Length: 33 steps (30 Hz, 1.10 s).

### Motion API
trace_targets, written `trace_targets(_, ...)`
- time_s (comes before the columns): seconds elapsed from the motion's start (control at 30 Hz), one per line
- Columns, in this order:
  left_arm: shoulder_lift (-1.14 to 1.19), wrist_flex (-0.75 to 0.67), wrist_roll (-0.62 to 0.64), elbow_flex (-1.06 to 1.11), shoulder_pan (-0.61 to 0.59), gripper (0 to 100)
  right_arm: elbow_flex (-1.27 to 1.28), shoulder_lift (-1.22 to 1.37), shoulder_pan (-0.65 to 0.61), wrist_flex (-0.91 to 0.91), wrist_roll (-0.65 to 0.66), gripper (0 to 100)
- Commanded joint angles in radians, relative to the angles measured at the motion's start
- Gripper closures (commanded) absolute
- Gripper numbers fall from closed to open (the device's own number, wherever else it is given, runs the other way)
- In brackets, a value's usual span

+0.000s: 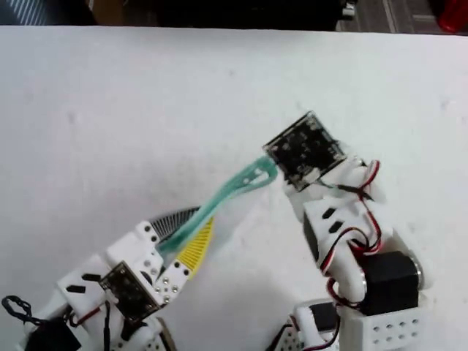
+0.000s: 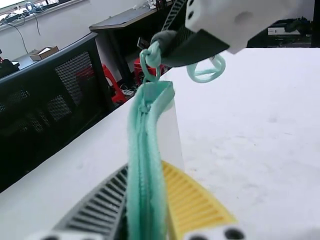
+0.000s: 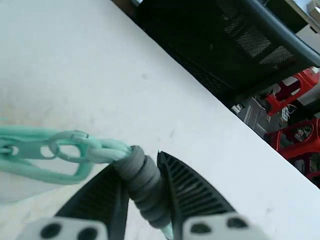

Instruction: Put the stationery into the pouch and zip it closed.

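A pale pouch with a teal zipper hangs above the white table, stretched between both arms. My left gripper, with one grey and one yellow finger, is shut on the pouch's near end. The zipper pull sits at the far end, linked to a teal ring and a grey coiled loop. My right gripper is shut on that grey loop, its black fingers pressed on either side. The zipper teeth look closed along the visible length. I cannot see any stationery.
The white table spreads wide around both arms. Its far edge borders dark furniture. A black mesh panel and red chairs stand beyond the table.
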Motion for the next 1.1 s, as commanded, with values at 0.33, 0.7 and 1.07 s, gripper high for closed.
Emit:
trace_targets(0.33,0.002,0.044,-0.009,-0.012,0.002,98,-0.008,0.093,0.223,-0.116,-0.037,98.1)
trace_targets(0.7,0.002,0.051,-0.009,-0.014,0.002,98,-0.003,0.170,0.285,-0.186,-0.035,98.1)
trace_targets(1.07,0.002,0.051,-0.009,-0.014,0.002,98,-0.009,0.265,0.305,-0.189,-0.009,98.1)
